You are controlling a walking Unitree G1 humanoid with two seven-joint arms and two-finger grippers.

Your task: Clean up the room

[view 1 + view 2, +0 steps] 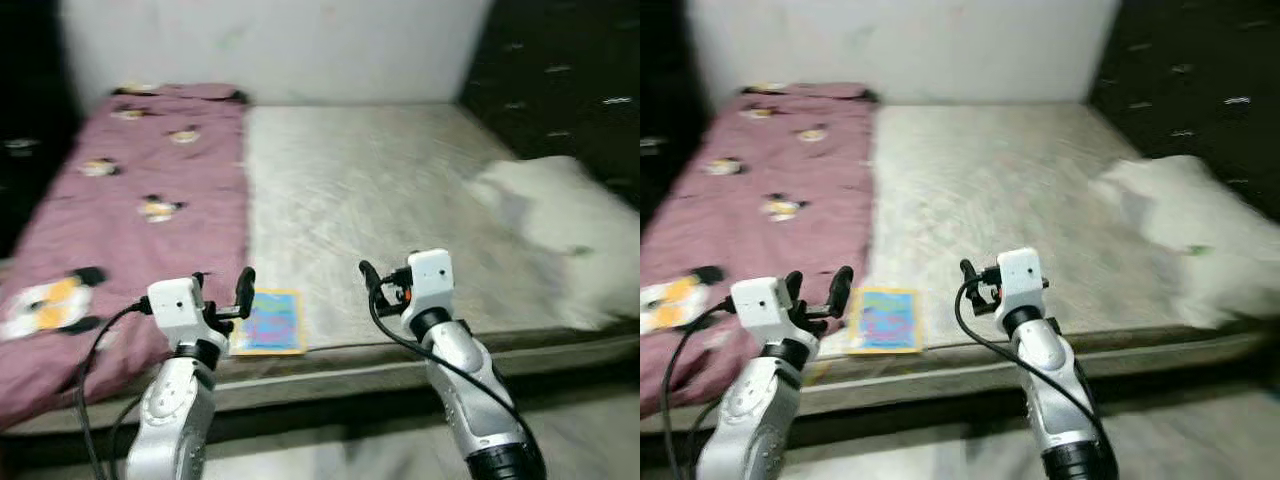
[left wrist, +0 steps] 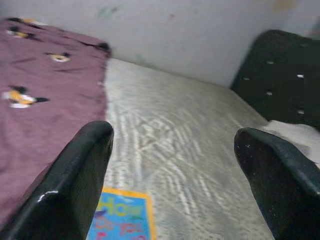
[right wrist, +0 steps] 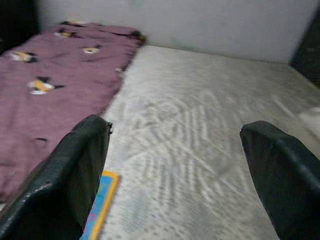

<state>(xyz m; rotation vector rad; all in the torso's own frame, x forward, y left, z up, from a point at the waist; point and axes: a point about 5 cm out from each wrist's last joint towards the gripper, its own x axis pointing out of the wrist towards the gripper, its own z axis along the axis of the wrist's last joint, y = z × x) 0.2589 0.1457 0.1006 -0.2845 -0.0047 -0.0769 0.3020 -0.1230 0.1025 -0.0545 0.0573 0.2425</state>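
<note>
A colourful book is seen at the bed's near edge; its lettering is too blurred to be read. The left gripper and right gripper are held wide open and empty before it.

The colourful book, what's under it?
The colourful book lies flat on the bare grey mattress, at its front edge beside the purple blanket. Anything directly beneath the book is hidden.

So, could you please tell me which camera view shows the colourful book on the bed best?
The left eye view: the whole book lies uncovered at the mattress edge. The right eye view matches; both wrist views catch just a corner.
</note>
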